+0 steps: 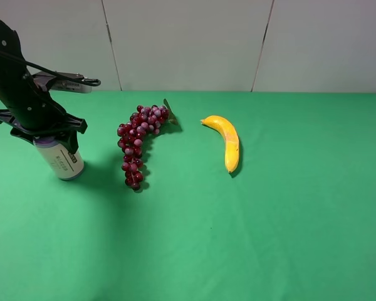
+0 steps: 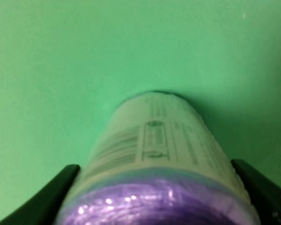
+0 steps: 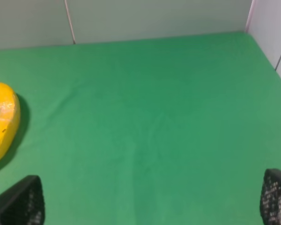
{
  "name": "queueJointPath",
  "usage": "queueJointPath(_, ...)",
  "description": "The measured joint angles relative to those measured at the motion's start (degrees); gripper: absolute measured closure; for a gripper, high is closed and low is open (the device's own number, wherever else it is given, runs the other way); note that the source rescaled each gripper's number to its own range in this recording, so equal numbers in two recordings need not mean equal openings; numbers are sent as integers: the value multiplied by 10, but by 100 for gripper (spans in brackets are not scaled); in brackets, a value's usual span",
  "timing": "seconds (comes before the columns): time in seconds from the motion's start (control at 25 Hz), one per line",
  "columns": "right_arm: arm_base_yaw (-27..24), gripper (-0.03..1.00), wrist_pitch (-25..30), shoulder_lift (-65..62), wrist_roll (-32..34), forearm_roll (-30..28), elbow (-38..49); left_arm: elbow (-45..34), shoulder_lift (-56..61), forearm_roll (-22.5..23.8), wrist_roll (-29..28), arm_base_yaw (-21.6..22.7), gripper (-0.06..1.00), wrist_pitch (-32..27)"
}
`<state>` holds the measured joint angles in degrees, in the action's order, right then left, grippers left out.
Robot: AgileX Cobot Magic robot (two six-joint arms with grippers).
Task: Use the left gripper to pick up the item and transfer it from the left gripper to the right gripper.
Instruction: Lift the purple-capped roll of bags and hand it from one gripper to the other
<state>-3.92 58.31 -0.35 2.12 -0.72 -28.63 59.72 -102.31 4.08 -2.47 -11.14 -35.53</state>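
The item (image 1: 61, 157), a whitish roll with purple ends and a small green label, stands slightly tilted on the green table at the far left. My left gripper (image 1: 47, 134) comes down over its top end. In the left wrist view the roll (image 2: 154, 140) fills the gap between the two black fingers (image 2: 61, 187), which touch its sides just below the purple top. I cannot tell whether its base still rests on the cloth. My right gripper (image 3: 150, 178) is open and empty, out of the high view, with only its fingertips (image 3: 23, 199) showing above bare cloth.
A dark red grape bunch (image 1: 139, 141) lies right of the roll. A yellow banana (image 1: 227, 141) lies past it near the middle, and also shows in the right wrist view (image 3: 2, 119). White wall panels (image 1: 188, 44) stand behind the table.
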Motion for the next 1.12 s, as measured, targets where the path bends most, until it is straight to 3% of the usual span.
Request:
queueJointPath(0.44,0,-3,0,0,0,0,0,30,36,1,0,0,94,-103)
queueJointPath(1.12,0,-3,0,0,0,0,0,36,143,-1,0,0,94,-186)
